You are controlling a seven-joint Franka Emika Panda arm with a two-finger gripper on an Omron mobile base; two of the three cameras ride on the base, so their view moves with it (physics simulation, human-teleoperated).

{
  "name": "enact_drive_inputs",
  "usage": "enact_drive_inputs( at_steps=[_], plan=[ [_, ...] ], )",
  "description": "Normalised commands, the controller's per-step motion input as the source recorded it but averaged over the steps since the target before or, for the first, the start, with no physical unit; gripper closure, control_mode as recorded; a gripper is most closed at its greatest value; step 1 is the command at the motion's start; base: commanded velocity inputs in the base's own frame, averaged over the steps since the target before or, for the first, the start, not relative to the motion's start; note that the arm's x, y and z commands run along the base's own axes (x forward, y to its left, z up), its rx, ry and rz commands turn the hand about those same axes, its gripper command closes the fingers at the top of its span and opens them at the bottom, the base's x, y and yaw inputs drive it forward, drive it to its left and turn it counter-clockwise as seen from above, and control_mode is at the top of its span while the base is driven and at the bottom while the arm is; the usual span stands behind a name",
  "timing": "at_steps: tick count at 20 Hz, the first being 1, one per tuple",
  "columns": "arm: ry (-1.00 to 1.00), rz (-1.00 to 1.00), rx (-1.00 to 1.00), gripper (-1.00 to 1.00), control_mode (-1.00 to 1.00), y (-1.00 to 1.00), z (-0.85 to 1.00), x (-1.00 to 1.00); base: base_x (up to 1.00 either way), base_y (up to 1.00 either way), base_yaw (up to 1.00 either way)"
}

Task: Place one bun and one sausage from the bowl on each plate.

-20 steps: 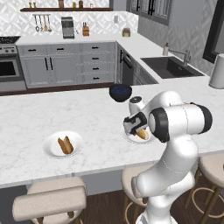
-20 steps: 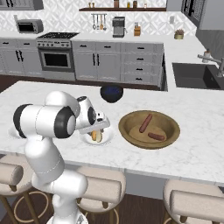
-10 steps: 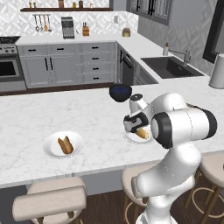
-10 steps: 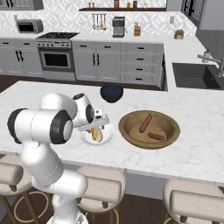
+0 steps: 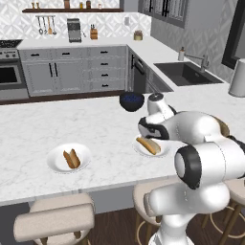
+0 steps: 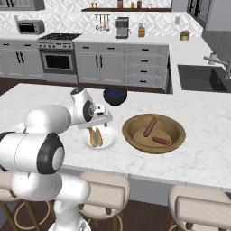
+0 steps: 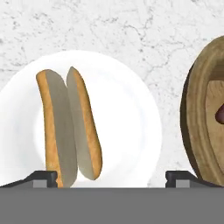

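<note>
Now the end effector (image 7: pixel 112 177) is hanging wide open over the bun (image 7: pixel 70 129), which is lying on the plate (image 7: pixel 131 131), waiting for a sausage (image 6: pixel 150 127).

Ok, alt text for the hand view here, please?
A split bun lies on a white plate on the marble counter, directly below the open tool. The wooden bowl sits beside the plate at the right edge.

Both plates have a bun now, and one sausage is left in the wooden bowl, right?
Not quite: two sausages lie in the wooden bowl, as the right base view shows. Both plates do have a bun.
</note>
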Motion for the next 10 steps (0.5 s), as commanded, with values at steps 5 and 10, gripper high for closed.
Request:
enact_drive_inputs(
  at_steps=[5, 10],
  plan=[
    [0.00, -0.15, 0.11, -1.00, -1.00, -0.58, 0.44, -0.01, 0.00, 0.00, 0.00],
    [0.00, -0.12, 0.16, -1.00, -1.00, -0.92, 0.18, 0.00, 0.00, 0.00, 0.00]
  ],
)
